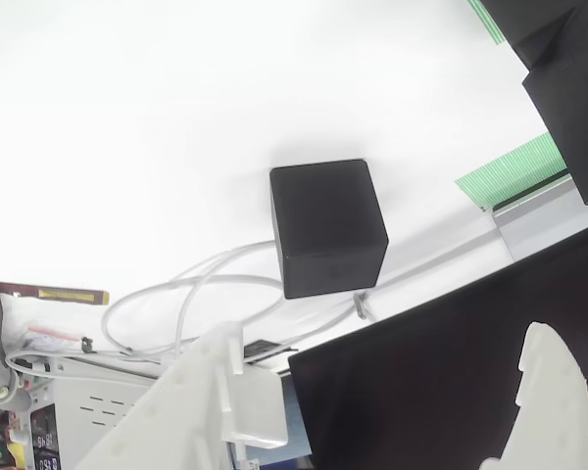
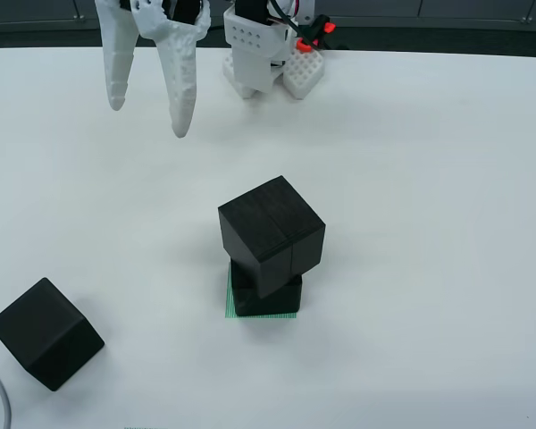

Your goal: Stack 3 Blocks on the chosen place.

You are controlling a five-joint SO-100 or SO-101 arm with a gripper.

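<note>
In the view from the front, the white two-finger plastic gripper (image 2: pixel 147 112) hangs in the upper left of the frame above the plain white table surface (image 2: pixel 411 179), its two tapered fingers spread apart and holding nothing. Near the middle of that frame, a matte black cube (image 2: pixel 266 293) rests on the small green-and-white striped square patch (image 2: pixel 233 312), whose edge peeks out along the cube's lower left. A second matte black cube (image 2: pixel 272 235) sits on top of it, turned at an angle to the lower one and overhanging it toward the upper part of the frame. A third matte black cube (image 2: pixel 46 333) lies alone on the table in the lower left corner, well apart from the stack. Behind the gripper, at the top centre, stands the white arm base (image 2: pixel 263 54) with red wiring. In the view that rides on the gripper, a lone black cube (image 1: pixel 327 227) sits at mid-frame on the white surface, white cables (image 1: pixel 191 289) looping just below it, and green striped bits (image 1: pixel 513 169) show at the right edge.
</note>
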